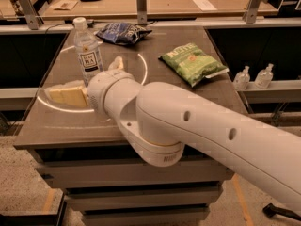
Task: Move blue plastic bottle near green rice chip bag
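The blue plastic bottle [87, 51], clear with a white cap and a "TEA" label, stands upright at the table's [197, 107] left rear. The green rice chip bag [193, 62] lies flat at the right rear, well apart from the bottle. My gripper [88, 81] is in front of the bottle and open. One cream finger [66, 94] reaches left in front of the bottle. The other finger [117, 63] shows to the bottle's right. The bottle's foot is hidden behind the white wrist. The fingers do not clasp the bottle.
A dark blue chip bag [123, 32] lies at the back, right of the bottle. Two small pump bottles [242, 77] [264, 75] stand on a ledge off the table's right side. A wooden counter [164, 1] with metal posts runs behind.
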`<action>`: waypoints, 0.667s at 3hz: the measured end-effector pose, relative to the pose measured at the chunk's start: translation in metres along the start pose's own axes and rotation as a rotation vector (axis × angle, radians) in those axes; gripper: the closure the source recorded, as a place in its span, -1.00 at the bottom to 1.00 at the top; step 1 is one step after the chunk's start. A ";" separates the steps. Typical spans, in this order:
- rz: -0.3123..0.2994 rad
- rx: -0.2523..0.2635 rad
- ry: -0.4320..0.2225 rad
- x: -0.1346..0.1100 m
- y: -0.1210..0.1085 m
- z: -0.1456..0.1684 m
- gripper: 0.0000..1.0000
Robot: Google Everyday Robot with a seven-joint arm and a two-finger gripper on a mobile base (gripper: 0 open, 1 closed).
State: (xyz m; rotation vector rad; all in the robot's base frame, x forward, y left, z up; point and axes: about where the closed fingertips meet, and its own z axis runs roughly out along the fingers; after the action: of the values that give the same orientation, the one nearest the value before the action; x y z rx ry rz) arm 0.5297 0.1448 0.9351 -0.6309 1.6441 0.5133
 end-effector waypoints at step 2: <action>0.010 0.149 0.040 0.044 -0.022 0.042 -1.00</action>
State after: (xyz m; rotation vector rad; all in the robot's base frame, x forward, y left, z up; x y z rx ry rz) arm 0.5709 0.1499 0.8848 -0.5253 1.7062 0.3833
